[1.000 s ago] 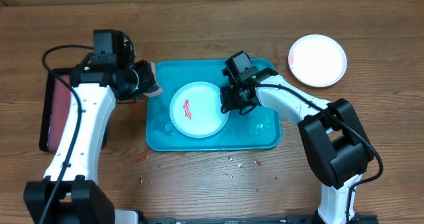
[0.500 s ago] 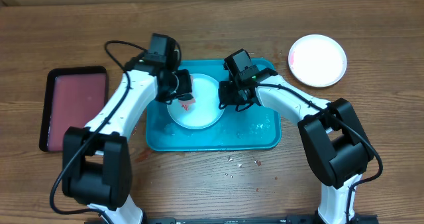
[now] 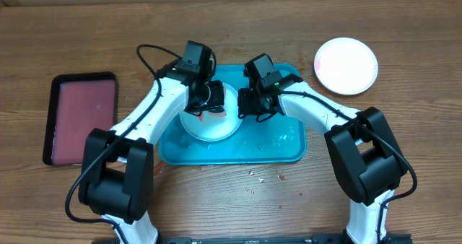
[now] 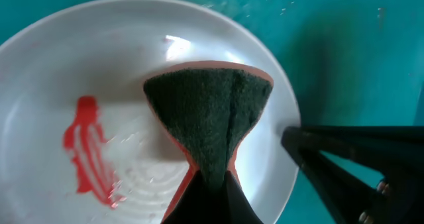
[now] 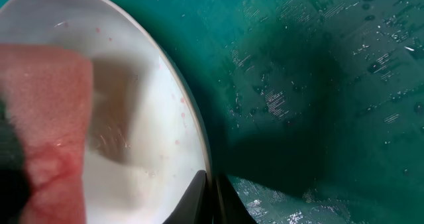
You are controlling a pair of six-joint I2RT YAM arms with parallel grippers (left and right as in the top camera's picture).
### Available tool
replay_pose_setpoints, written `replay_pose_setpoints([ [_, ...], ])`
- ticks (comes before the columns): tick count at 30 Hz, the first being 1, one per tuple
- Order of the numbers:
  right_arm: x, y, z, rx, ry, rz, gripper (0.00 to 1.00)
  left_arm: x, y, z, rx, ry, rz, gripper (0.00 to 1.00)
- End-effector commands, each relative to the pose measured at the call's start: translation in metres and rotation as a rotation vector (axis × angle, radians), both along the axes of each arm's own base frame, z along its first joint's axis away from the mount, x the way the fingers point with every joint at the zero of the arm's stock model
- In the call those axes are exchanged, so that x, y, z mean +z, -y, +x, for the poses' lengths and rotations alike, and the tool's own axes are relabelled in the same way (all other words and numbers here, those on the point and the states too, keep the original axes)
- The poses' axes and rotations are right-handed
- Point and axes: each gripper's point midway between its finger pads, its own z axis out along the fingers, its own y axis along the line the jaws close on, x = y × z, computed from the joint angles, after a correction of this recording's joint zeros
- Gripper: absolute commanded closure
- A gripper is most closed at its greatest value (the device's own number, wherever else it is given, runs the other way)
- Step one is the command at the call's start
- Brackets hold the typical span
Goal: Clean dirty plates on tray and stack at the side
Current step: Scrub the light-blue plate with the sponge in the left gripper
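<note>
While my right claw (image 5: pixel 211 192) is closed on the rim of the plate (image 4: pixel 79 58) in the tray (image 4: pixel 351 45), my left claw (image 4: pixel 207 196) grips the sponge (image 4: pixel 209 108) over it. I judge scrubbing is under way; next I should drag the sponge across the smear (image 4: pixel 86 151).

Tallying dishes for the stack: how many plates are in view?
2: one red-smeared plate on the turquoise tray, a second plate on the table at far right. Others may be hidden.

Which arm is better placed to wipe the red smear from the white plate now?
Left. The left gripper holds the sponge over the white plate, beside the red smear; the right gripper only pinches the plate's rim.
</note>
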Motion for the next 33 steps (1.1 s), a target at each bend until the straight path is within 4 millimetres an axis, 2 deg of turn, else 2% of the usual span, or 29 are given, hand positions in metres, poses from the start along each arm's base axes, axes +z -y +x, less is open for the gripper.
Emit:
replay_pose_setpoints([
  [1,-0.007,0.000,-0.003,0.002,-0.018,-0.006,0.96,-0.014,0.005,0.004,0.002,-0.006,0.008,0.96],
  [7,-0.007,0.001,-0.003,0.000,-0.015,-0.013,0.96,-0.049,0.000,0.003,0.019,-0.066,0.052,0.96],
  [9,-0.007,0.001,-0.003,0.000,-0.016,-0.013,0.96,-0.061,-0.014,0.003,0.040,-0.073,0.130,0.96],
  [11,-0.007,0.001,-0.002,-0.002,-0.014,-0.016,0.96,-0.066,-0.040,0.003,0.077,-0.064,0.273,0.96],
  [13,-0.008,0.004,-0.001,-0.008,-0.010,-0.031,0.96,-0.065,-0.063,0.004,0.106,-0.048,0.400,0.95],
  [14,-0.009,0.007,-0.001,-0.014,-0.006,-0.044,0.96,-0.059,-0.085,0.004,0.133,-0.033,0.521,0.96],
  [16,-0.010,0.008,-0.001,-0.017,-0.004,-0.054,0.96,-0.049,-0.105,0.006,0.164,-0.014,0.639,0.96],
  [19,-0.010,0.008,0.000,-0.018,-0.004,-0.054,0.96,-0.032,-0.122,0.010,0.185,0.010,0.750,0.96],
  [21,-0.010,0.008,0.000,-0.017,-0.004,-0.054,0.96,-0.021,-0.125,0.016,0.193,0.025,0.776,0.96],
  [26,-0.010,0.008,-0.001,-0.018,-0.005,-0.054,0.96,0.000,-0.111,0.032,0.217,0.049,0.704,0.96],
  [28,-0.010,0.008,-0.001,-0.018,-0.004,-0.054,0.96,-0.002,-0.085,0.035,0.192,0.029,0.554,0.96],
  [32,-0.009,0.007,0.001,-0.018,0.004,-0.049,0.96,-0.014,-0.005,0.032,0.078,-0.048,0.118,0.96],
  [33,-0.009,0.007,0.002,-0.018,0.005,-0.048,0.96,-0.016,0.007,0.031,0.059,-0.057,0.063,0.96],
])
